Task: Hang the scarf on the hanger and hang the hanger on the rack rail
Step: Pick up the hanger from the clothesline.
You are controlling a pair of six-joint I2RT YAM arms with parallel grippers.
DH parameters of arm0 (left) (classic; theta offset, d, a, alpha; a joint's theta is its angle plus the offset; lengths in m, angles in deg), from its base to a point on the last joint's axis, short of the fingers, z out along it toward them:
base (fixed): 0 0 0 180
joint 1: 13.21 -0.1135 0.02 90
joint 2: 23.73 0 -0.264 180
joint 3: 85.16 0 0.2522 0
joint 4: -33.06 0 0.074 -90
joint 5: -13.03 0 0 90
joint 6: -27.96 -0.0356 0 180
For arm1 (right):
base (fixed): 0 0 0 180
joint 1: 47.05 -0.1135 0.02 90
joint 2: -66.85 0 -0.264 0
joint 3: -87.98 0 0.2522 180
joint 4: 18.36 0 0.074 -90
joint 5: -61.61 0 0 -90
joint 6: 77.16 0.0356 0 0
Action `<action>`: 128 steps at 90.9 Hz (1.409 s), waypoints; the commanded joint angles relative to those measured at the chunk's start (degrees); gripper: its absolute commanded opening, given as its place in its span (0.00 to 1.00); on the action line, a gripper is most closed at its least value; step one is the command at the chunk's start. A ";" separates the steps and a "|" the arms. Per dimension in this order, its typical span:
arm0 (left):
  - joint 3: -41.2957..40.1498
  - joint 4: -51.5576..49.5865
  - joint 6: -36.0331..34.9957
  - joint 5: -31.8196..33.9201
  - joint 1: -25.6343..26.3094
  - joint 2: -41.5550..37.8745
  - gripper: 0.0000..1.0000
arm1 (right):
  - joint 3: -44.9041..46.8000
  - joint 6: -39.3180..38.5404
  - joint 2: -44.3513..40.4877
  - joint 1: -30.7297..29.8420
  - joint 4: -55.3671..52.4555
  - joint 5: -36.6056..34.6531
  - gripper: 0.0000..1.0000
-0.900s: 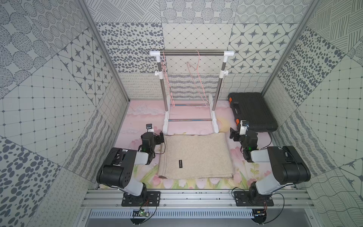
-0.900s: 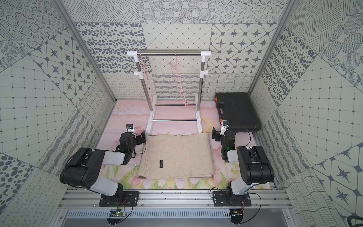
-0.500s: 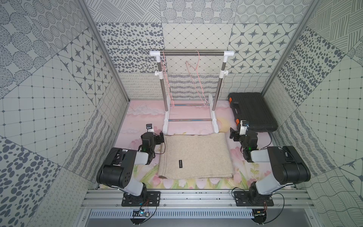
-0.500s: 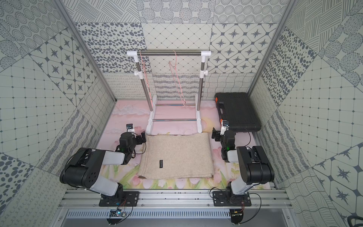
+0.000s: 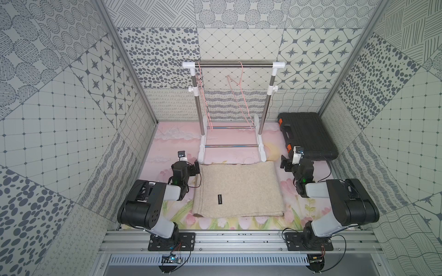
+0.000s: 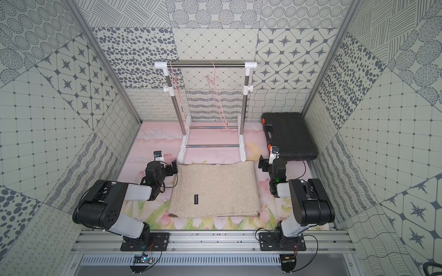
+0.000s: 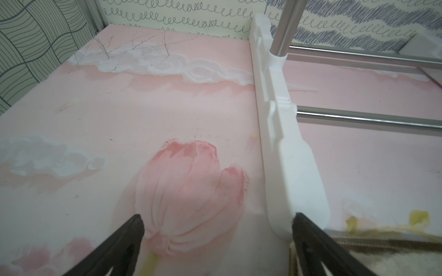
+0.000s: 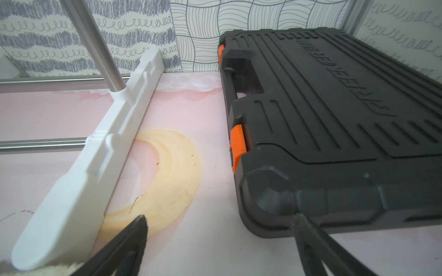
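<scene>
One scarf is laid flat between the left gripper and right gripper. Both are spread wide, with nothing held. Beyond them, two hangers are hung on one rack. One case is set just ahead of the right gripper.

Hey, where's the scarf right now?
In both top views the scarf lies folded flat on the pink mat, centre front, just before the white feet of the rack, its far corners near the left gripper and the right gripper.
</scene>
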 commanded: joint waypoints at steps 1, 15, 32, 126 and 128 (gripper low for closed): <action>-1.07 3.59 -1.77 6.44 2.94 -4.74 0.99 | -1.81 -0.01 -11.84 -1.53 -6.90 -5.46 0.97; 5.58 -19.68 1.06 9.02 4.15 -17.31 0.99 | -15.29 8.51 -23.92 -3.36 -37.74 -1.33 0.97; 17.45 -44.83 10.76 7.48 4.79 -25.59 0.99 | -39.58 16.85 -22.59 -10.42 -64.15 5.40 0.97; 22.58 -64.05 25.85 2.46 6.75 -37.08 0.99 | -112.84 2.85 29.49 -24.03 -74.09 9.24 0.78; 22.66 -63.99 25.82 2.45 6.75 -37.05 0.99 | -112.70 2.47 29.64 -24.14 -74.15 8.86 0.78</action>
